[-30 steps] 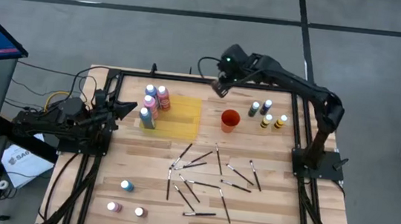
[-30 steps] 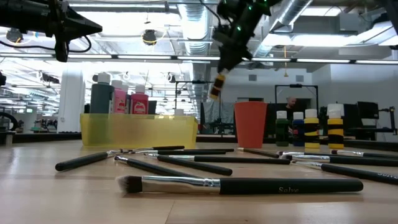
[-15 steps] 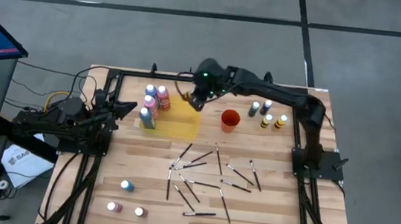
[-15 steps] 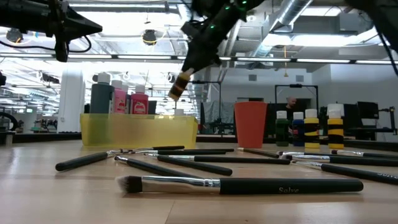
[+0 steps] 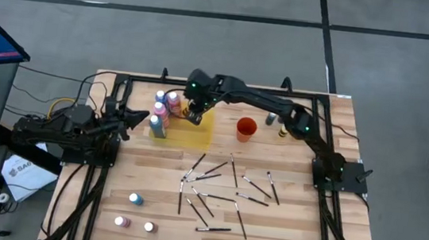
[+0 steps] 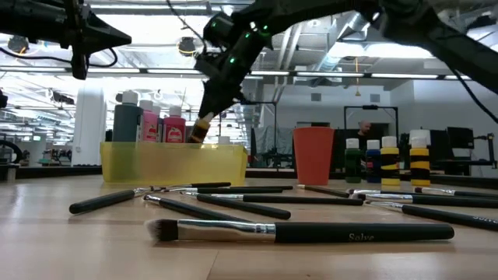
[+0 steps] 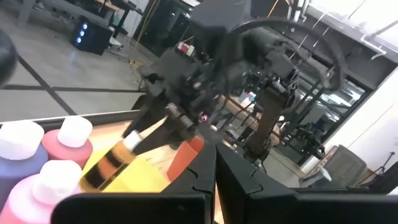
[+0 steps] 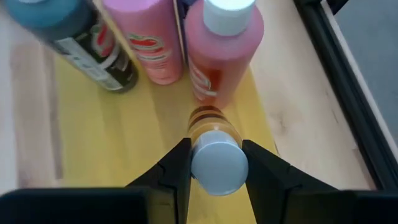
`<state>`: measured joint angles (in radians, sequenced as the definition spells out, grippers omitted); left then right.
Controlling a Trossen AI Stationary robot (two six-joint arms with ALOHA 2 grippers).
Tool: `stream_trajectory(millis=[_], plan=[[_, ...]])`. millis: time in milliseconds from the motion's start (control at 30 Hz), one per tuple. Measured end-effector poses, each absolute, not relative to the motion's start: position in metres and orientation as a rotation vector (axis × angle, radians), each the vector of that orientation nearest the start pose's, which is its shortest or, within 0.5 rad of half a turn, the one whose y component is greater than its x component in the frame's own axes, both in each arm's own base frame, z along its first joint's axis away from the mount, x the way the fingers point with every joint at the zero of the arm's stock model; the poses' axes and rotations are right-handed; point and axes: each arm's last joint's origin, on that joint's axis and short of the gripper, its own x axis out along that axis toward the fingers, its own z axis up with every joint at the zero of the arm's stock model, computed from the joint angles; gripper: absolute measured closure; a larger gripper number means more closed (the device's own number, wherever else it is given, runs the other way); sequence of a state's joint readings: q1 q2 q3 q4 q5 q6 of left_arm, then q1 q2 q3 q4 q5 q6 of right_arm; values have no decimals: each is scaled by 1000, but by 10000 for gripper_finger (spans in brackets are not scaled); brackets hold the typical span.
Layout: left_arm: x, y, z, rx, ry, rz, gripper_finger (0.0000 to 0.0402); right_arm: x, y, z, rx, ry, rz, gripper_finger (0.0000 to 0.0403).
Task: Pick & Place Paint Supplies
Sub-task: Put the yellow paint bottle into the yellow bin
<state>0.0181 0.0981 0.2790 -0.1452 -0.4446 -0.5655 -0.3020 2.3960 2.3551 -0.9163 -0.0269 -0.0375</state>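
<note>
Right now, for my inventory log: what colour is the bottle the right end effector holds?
Yellow with dark stripes and a pale cap; clearest in the left wrist view.

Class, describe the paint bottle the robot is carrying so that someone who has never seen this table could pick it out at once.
Find the yellow tray at the far side of the table. Above it, beside the standing pink bottles, the right gripper holds a yellow bottle by its pale cap. Unlike its neighbours, it is dark-banded, tilted, and in the air.
</note>
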Motion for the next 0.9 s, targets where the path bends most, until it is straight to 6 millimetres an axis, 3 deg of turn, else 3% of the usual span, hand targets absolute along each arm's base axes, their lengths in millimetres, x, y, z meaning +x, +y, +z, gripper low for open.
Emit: stream_trajectory(millis=[300,900], plan=[[82,14,237,-565,-172,438,400,500,-167,218,128,1012,-244,291],[83,14,238,-564,-181,436,400,501,-179,215,101,976,-258,282]])
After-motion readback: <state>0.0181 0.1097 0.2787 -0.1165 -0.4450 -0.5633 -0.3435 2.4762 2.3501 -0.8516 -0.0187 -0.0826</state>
